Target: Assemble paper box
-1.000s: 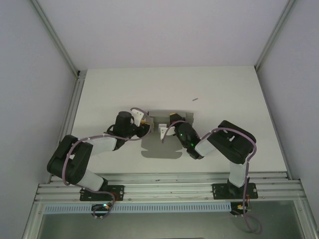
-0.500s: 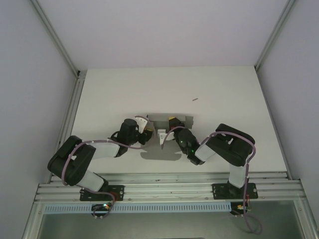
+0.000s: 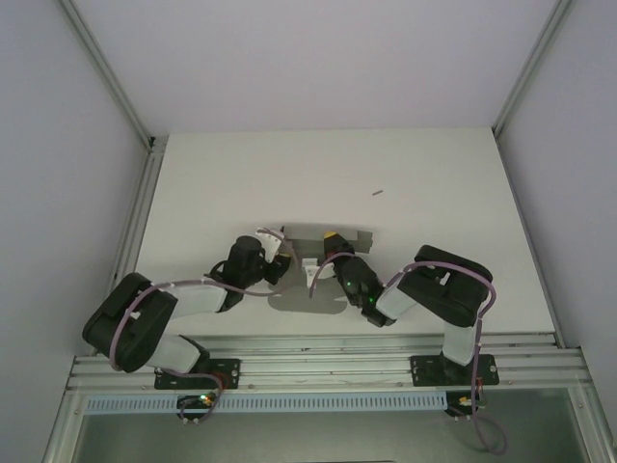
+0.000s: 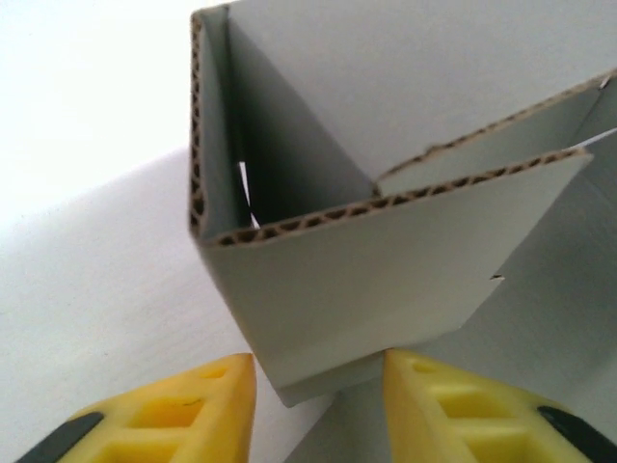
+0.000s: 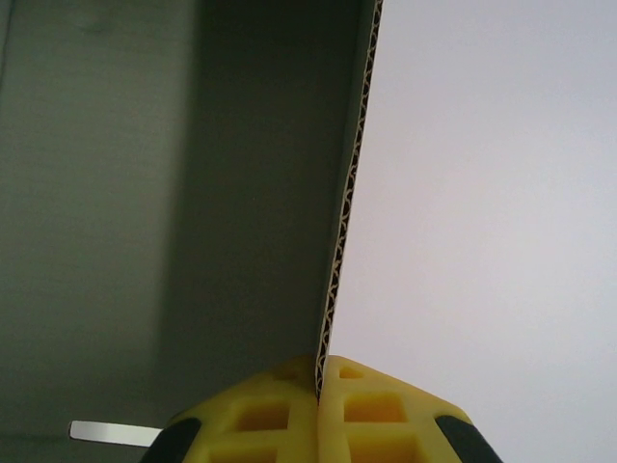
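Paper box point(image 4: 386, 193) wall pinched in right end effector point(image 5: 320, 386), left end effector point(image 4: 318, 405) straddling corner

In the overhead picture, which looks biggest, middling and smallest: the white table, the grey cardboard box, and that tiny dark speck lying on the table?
Largest to smallest, as seen from above:
1. the table
2. the paper box, partly hidden by the arms
3. the dark speck, by far the smallest

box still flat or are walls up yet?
Partly folded. The left wrist view shows the paper box with walls raised and meeting at a corner, flaps loose. The right hand pinches one upright wall edge.
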